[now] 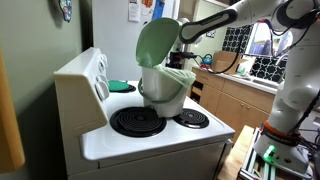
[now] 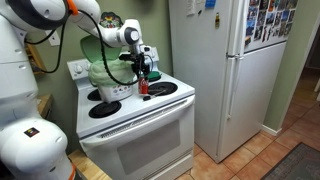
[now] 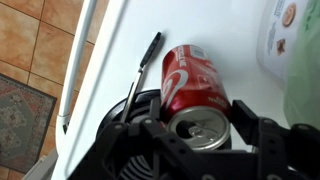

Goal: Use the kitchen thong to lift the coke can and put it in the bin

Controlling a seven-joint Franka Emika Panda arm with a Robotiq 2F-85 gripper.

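The gripper (image 2: 146,62) was clamped on the can (image 3: 195,85), over the stove (image 3: 200,25), with the bin (image 1: 170,95) close beside.

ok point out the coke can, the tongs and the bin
coke can (image 3: 190,85), wrist view, on its red side wall
tongs (image 3: 147,58), wrist view, on the thin black arm beside the can
bin (image 1: 165,96), in an exterior view, on its white body below the green lid
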